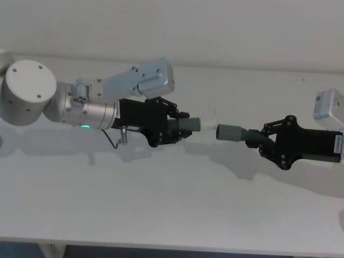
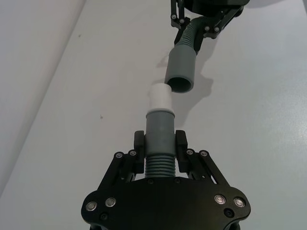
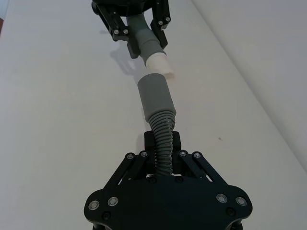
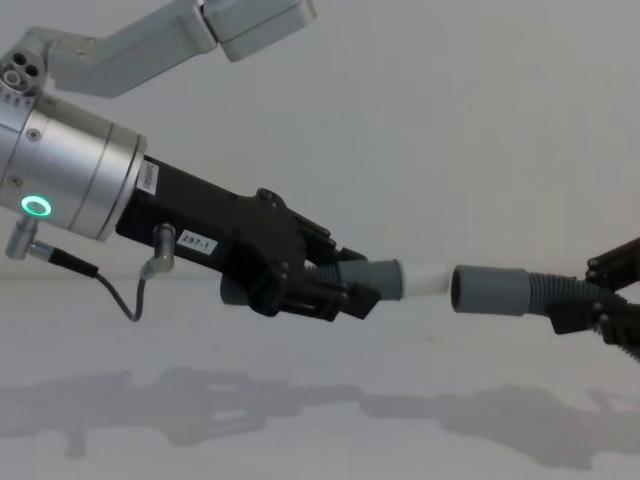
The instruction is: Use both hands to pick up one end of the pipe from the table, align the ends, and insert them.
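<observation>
Both pipe pieces are held above the white table [image 1: 161, 204], facing each other end to end. My left gripper [image 1: 180, 129] [image 2: 159, 146] [image 4: 345, 290] is shut on the straight piece [image 2: 159, 127], whose white tip [image 2: 159, 98] [image 4: 425, 277] points at the other piece. My right gripper [image 1: 258, 141] [image 3: 162, 143] is shut on the ribbed part of the curved piece [image 3: 163, 139]. Its open grey collar [image 1: 230, 132] [image 4: 490, 290] [image 3: 154, 96] faces the white tip. A small gap separates the two ends, with the tip slightly off the collar's mouth.
The white boxy shape at the right edge of my head view is part of my right arm. The left arm's silver wrist [image 4: 70, 180] shows a green ring light, and a thin cable [image 4: 120, 290] hangs below it. The table's front edge [image 1: 161, 244] runs near me.
</observation>
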